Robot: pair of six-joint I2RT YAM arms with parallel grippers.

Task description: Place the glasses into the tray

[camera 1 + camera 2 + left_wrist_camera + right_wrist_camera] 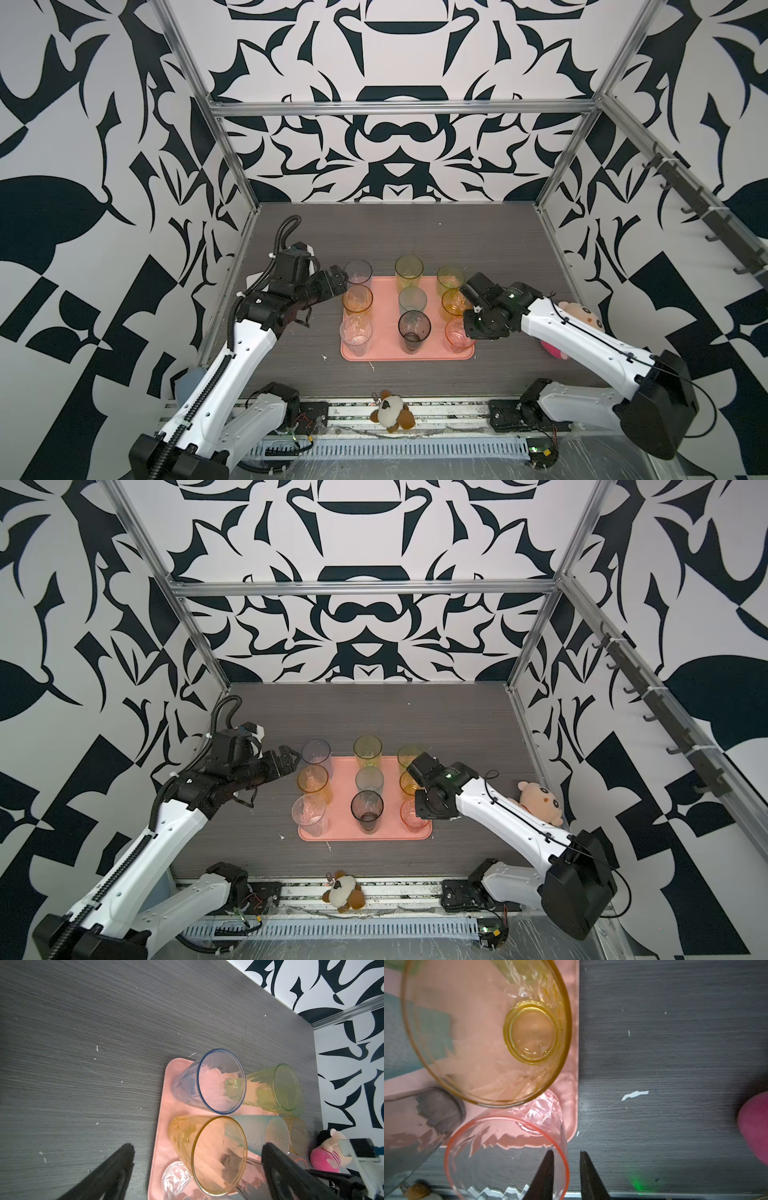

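The salmon-pink tray [384, 347] lies mid-table with several glasses upright on it in three rows. The pink glass [457, 334] stands at its near right corner, beside the smoky grey glass [414, 330]. My right gripper [566, 1152] points down over the pink glass [508, 1157]. One finger is inside the rim and one outside, with a visible gap, so the gripper is open. My left gripper [338, 278] hovers wide open at the tray's left edge, next to the blue glass [358, 272] and the orange glass [218, 1153], holding nothing.
A pink plush toy [579, 320] lies right of the tray behind my right arm. Another plush [392, 413] sits on the front rail. A pale blue container [191, 380] peeks out under my left arm. Metal frame posts line the table's sides.
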